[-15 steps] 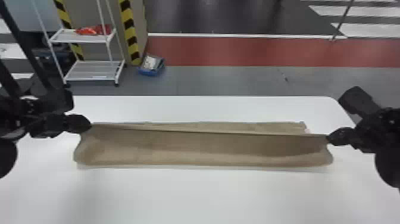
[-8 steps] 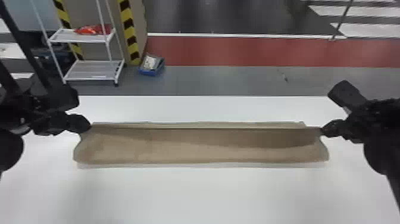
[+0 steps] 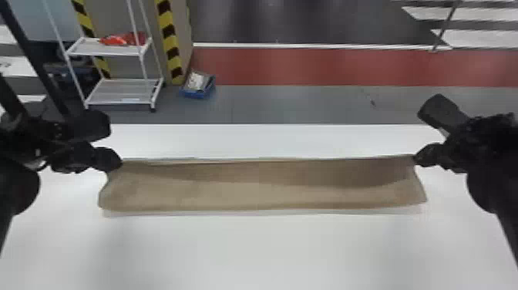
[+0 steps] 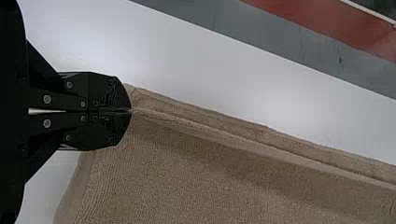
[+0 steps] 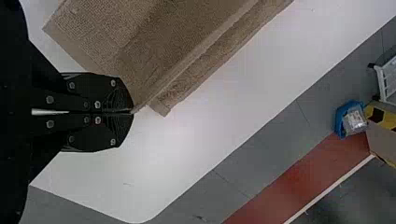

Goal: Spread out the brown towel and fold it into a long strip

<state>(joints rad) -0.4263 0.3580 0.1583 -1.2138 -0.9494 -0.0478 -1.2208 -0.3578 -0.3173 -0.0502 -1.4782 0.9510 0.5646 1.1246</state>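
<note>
Both far corners of the brown towel are caught, one in our left gripper, the other in our right gripper. From the head these look like dark lumps; up close, our wrist views show each pair of rounded, flat black fingers pressed together on the cloth, hiding the bit they pinch. Both wrist views crop the towel, and our arms run out of the head view. We see it as a long strip across the smooth white table, its nap fine and ribbed, with another layer peeking out beyond the pinched edge; we cannot count the layers. Past the table, we cannot identify the crumpled red stuff on the white wire rack or what fills the blue bin.
</note>
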